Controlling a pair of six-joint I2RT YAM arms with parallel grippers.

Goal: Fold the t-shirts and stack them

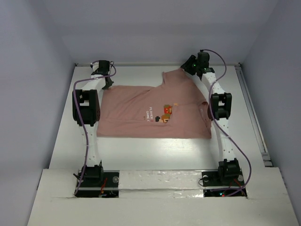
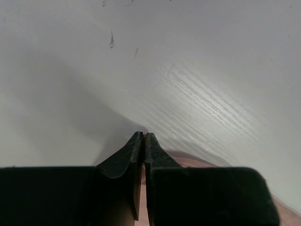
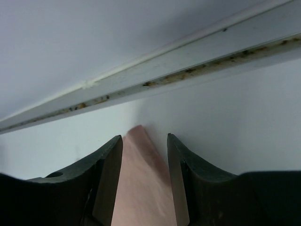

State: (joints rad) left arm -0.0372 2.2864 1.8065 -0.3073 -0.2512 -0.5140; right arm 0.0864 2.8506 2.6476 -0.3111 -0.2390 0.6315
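Observation:
The dusty-pink t-shirt lies spread on the white table, chest graphic facing up, with one part drawn toward the far right. My left gripper is at the shirt's far left corner. In the left wrist view its jaws are shut, with pink fabric pinched between and beneath them. My right gripper is at the shirt's far right tip. In the right wrist view it is open, and a strip of pink fabric lies between the fingers.
The table's back wall stands close behind both grippers. A metal rail runs along the table's right edge. A seam with a dirty strip runs just beyond the right gripper. The arm bases sit at the near edge.

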